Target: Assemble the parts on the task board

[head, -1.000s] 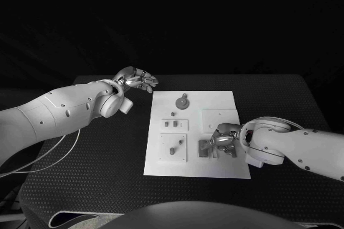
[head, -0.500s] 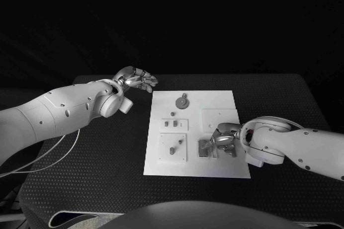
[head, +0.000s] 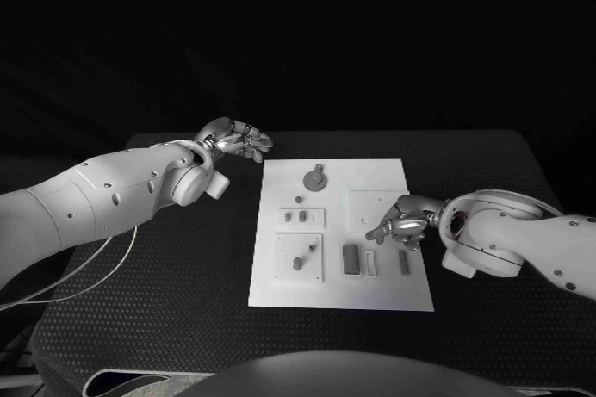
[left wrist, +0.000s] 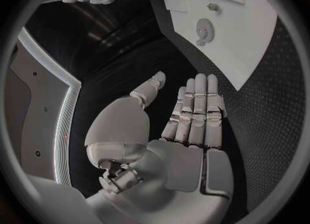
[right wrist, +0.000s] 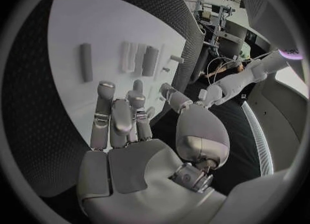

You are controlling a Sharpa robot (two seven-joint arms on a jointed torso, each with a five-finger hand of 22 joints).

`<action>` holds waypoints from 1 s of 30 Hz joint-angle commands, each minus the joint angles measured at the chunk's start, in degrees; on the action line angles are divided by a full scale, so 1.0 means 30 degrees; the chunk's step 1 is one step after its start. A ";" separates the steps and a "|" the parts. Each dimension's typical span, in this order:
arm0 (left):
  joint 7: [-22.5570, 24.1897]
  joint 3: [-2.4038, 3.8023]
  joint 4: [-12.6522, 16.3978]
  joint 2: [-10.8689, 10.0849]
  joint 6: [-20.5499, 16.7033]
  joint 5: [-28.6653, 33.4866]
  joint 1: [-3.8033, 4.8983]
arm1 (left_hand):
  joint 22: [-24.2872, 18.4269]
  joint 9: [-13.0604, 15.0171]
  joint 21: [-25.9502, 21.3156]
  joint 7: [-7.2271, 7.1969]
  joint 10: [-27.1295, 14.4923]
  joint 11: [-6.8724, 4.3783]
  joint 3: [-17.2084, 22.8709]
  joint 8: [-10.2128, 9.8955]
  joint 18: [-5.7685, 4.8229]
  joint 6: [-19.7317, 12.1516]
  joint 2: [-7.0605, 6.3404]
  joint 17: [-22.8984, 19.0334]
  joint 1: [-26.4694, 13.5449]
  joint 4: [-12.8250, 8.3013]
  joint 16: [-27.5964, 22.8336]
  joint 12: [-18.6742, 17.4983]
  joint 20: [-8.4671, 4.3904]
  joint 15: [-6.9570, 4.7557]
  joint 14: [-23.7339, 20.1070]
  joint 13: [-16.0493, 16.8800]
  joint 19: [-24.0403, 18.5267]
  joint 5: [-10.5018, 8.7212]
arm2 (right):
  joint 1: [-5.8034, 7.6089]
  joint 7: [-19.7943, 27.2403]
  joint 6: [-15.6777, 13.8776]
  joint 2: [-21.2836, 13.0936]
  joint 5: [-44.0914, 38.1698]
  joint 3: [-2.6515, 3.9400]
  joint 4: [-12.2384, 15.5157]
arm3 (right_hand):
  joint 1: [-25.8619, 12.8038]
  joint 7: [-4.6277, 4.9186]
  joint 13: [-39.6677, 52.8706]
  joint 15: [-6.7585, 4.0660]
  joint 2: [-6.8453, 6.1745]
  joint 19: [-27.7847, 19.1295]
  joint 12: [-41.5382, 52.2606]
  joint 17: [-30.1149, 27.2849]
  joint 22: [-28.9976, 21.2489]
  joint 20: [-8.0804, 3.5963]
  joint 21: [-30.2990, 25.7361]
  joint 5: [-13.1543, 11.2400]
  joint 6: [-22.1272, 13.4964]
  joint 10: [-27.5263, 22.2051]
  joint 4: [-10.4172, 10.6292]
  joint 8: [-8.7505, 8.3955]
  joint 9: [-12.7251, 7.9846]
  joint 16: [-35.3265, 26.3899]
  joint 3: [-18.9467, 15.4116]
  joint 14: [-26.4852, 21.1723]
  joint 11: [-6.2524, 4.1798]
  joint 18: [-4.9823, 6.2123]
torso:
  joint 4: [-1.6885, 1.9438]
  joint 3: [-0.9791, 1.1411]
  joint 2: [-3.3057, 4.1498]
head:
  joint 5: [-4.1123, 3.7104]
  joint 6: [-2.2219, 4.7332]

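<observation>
A: How many things sit on the counter (head: 149, 311)?

B: One task board (head: 373, 177), a flat white rectangular plate in the middle of the head view. On it I count a round toothed grey gear (head: 317, 180) with a small tab near the top, a small dark peg (head: 300, 198) below it, two short pegs (head: 297, 214) in a raised white square, two pegs in the square beneath, then a dark block (head: 351, 259), a pale white bar (head: 370, 263) just beside it, and a thin grey bar (head: 404, 261) to their right.

A: And the surfaces?

B: The counter is black with a fine dotted weave. The board is smooth and matte. The arms are glossy white, and each robot hand is silver metal.

A: The left robot hand (head: 236, 139)?

B: It hovers past the board's upper left corner, off the plate, fingers extended and apart, holding nothing.

A: The right robot hand (head: 404, 225)?

B: At centre right of the frame, above the board's right side, fingers loosely spread and empty. A second ago it was lower, bent over the dark block and the bars; now it is lifted up and to the right, and those three pieces lie uncovered in a row.
</observation>
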 commanded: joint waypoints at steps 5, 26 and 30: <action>0.0179 0.0020 0.0028 0.0138 0.0153 0.0108 0.0021 | -0.0027 0.0017 0.0055 0.0111 -0.0004 -0.0036 -0.0007 0.0080 0.0107 0.0041 -0.0005 0.0029 -0.0148 0.0049 -0.0089 0.0064 0.0035 0.0022 0.0113 0.0032 -0.0039 0.0099 | 0.0786 -0.0823 0.1445 -0.0961 -0.0768 0.0012 -0.0233 | 0.1316 0.0081 -0.0120 -0.0015 0.1296 0.0165 0.0113 0.0006 0.0367 -0.0029 0.0112 -0.0103 0.0086 0.0285 -0.1532 -0.0091 0.0076 0.0066 -0.0283 0.0258 -0.0007 0.0175 | -0.0017 -0.0022 0.0001 | -0.0181 0.0212; 0.0119 0.0020 0.0015 0.0085 0.0149 0.0108 0.0021 | -0.0032 0.0023 0.0057 0.0098 0.0019 -0.0045 -0.0039 0.0103 0.0102 0.0076 0.0002 0.0092 -0.0259 0.0139 -0.0147 0.0074 0.0040 0.0027 0.0128 0.0041 -0.0045 0.0094 | 0.0174 -0.1711 0.4053 -0.1269 -0.3333 -0.0464 -0.0480 | -0.0197 0.0004 -0.0260 -0.0057 0.0055 0.0124 0.0085 0.0477 0.0377 -0.0005 -0.0010 -0.0066 0.0402 0.0417 0.0143 -0.0159 0.0008 0.0227 -0.0494 0.0483 -0.0071 0.0175 | -0.0021 0.0025 0.0006 | -0.0354 0.0279; 0.0115 0.0020 0.0058 0.0043 0.0184 0.0108 0.0021 | -0.0032 0.0023 0.0057 0.0097 0.0020 -0.0046 -0.0040 0.0103 0.0102 0.0077 0.0003 0.0100 -0.0267 0.0147 -0.0154 0.0074 0.0040 0.0027 0.0129 0.0041 -0.0047 0.0094 | 0.0031 -0.1733 0.4159 -0.1027 -0.3630 -0.0545 -0.0691 | -0.0365 -0.0003 -0.0262 -0.0065 -0.0083 0.0123 0.0094 0.0523 0.0384 -0.0022 -0.0006 -0.0068 0.0431 0.0416 0.0358 -0.0165 0.0008 0.0244 -0.0440 0.0501 -0.0081 0.0175 | 0.0002 0.0009 0.0010 | -0.0379 0.0221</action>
